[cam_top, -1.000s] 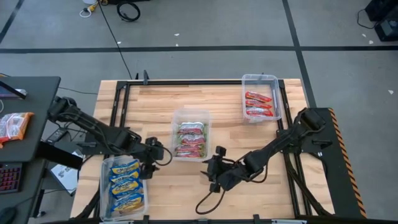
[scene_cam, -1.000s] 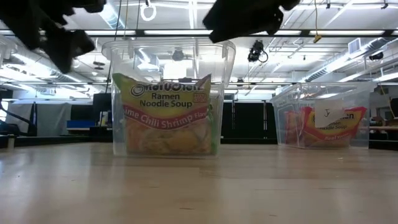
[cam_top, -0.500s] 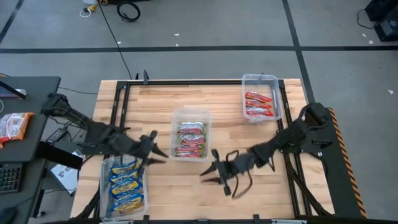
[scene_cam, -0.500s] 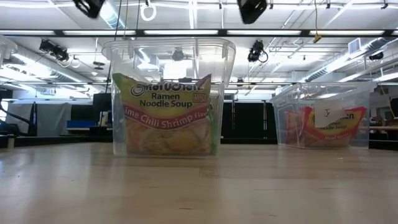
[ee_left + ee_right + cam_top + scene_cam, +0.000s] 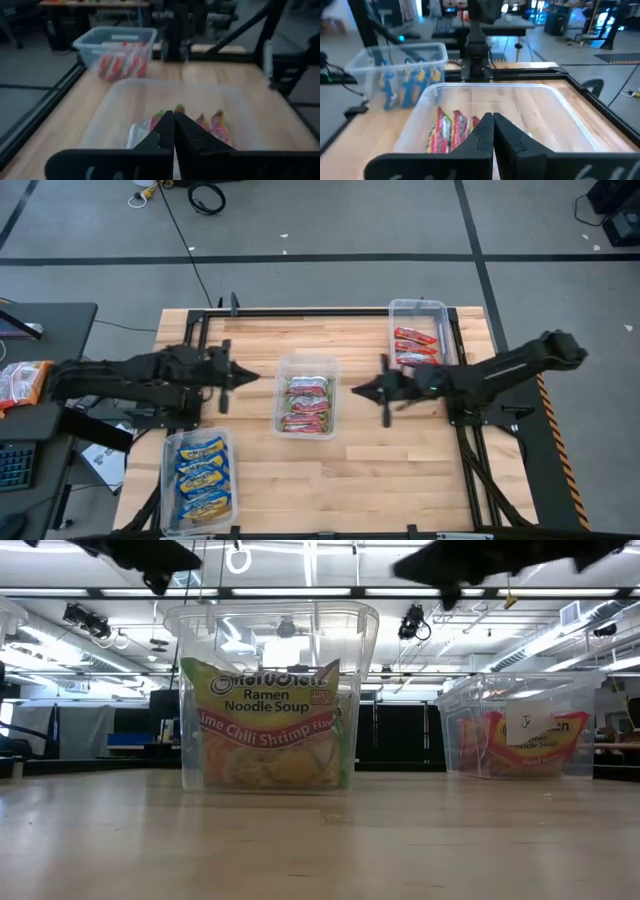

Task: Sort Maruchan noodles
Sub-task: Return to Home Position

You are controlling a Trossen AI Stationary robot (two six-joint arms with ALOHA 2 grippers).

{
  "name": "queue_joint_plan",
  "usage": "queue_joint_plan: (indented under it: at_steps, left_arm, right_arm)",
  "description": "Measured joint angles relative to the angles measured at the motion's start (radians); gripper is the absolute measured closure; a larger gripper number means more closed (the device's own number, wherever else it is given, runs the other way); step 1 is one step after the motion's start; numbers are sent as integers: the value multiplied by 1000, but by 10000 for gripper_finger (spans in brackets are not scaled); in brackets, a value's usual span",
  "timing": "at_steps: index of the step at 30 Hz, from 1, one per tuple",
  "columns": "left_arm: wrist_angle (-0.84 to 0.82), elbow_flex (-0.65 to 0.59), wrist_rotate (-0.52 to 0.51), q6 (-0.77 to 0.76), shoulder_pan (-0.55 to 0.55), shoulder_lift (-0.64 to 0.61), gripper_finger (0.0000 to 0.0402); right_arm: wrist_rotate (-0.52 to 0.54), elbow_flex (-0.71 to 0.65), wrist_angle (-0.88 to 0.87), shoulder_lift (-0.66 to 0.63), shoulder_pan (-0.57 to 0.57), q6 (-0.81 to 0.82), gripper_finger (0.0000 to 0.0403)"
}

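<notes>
At mid-tabletop, left gripper [image 5: 242,375] and right gripper [image 5: 360,390] flank the shrimp-noodle tub [image 5: 306,361], both clenched empty; retract level, well clear of its rim

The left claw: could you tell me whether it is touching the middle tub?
Apart. The high view shows a strip of bare table between the left claw and the middle tub.

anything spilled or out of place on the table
Nothing stands out: blue packets in the left tub, green-pink packets in the middle tub, red packets in the right tub, none loose on the table. The left hand and right hand hover shut beside the middle tub.
</notes>
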Motion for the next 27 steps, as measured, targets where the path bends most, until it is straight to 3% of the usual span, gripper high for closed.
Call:
queue_joint_plan:
  at_steps: [5,10,14,22,27]
  left_arm:
    - [-73,-20,73,-23,-24,-184,397]
    - [-32,-52,12,-6,-54,-357,396]
    - [-36,-54,-95,-124,-53,-427,386]
    - [-2,-54,-102,-159,-54,-457,374]
    - [42,-53,-138,-314,-54,-450,373]
  right_arm:
    - [148,-208,87,-256,128,18,397]
    - [171,-348,200,-433,177,61,398]
    - [163,-362,91,-540,138,123,398]
    - [137,-346,-190,-680,75,154,397]
    - [115,-346,-307,-693,68,237,397]
